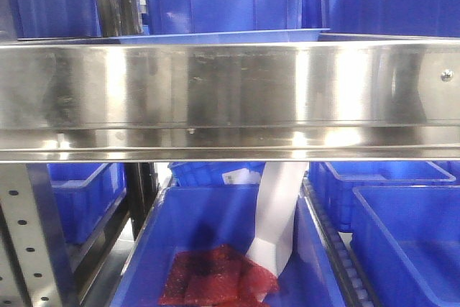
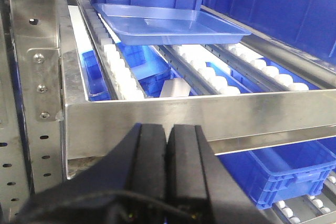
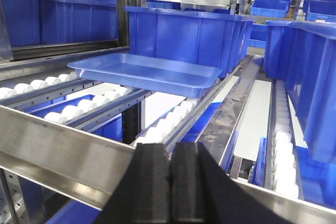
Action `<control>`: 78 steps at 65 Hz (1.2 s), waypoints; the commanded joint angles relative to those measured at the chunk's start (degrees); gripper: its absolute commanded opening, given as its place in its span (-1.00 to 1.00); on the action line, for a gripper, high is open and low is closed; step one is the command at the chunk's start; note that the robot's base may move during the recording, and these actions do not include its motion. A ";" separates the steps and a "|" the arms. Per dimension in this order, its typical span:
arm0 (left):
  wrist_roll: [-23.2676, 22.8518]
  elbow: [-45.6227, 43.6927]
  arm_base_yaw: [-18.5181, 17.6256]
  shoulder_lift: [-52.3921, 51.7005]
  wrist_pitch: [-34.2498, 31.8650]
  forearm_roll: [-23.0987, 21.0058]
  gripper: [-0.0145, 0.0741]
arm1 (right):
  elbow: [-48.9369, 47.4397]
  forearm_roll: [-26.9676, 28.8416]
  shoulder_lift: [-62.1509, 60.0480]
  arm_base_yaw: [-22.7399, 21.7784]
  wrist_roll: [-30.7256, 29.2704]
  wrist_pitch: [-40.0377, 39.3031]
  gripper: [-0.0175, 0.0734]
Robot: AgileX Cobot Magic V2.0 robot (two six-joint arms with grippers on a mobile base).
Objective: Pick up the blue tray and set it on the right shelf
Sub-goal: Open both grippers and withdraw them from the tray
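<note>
The blue tray (image 2: 168,24) lies flat on the white roller tracks of the right shelf (image 2: 210,114), its far side against a deep blue bin. From the right wrist the blue tray (image 3: 147,72) sits well behind the shelf's steel front rail (image 3: 63,140). In the front view only the tray's thin rim (image 1: 215,35) shows above the front rail (image 1: 230,98). My left gripper (image 2: 168,128) is shut and empty, just in front of the rail. My right gripper (image 3: 169,148) is likewise shut with nothing in it, short of the rail.
Deep blue bins (image 3: 184,35) stand behind and beside the tray. White roller tracks (image 2: 220,82) run front to back. A perforated upright (image 2: 31,77) flanks the left. Below, a bin (image 1: 151,249) holds a red mesh bag (image 1: 215,278) and a white object (image 1: 277,221).
</note>
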 commanded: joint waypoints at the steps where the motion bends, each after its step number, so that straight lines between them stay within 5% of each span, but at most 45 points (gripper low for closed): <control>1: 0.19 -1.54 -0.47 0.52 -4.90 0.00 -0.78 | -1.61 -1.24 0.63 0.06 -0.78 -5.52 -0.49; 22: 0.19 -0.78 0.22 0.52 -4.90 0.00 -0.78 | -1.61 -1.24 0.63 0.06 -0.78 -5.47 -0.49; 35: 3.25 4.31 12.42 -3.57 -7.35 2.24 -0.78 | -1.61 -1.24 0.63 0.06 -0.78 -5.47 -0.49; 53: 3.25 22.74 25.04 -11.82 -25.62 1.58 -0.78 | -1.61 -1.24 0.63 0.06 -0.78 -5.47 -0.49; 59: 3.25 29.76 25.44 -12.10 -35.19 1.58 -0.78 | -1.61 -1.24 0.63 0.06 -0.78 -5.34 -0.49; 62: 3.15 28.88 25.26 -12.10 -30.17 1.58 -0.78 | -1.61 -1.24 0.63 0.06 -0.78 -5.34 -0.49; 78: 3.15 29.30 23.16 -12.10 -31.86 1.58 -0.78 | -1.61 -1.24 0.63 0.00 -0.78 -5.27 -0.49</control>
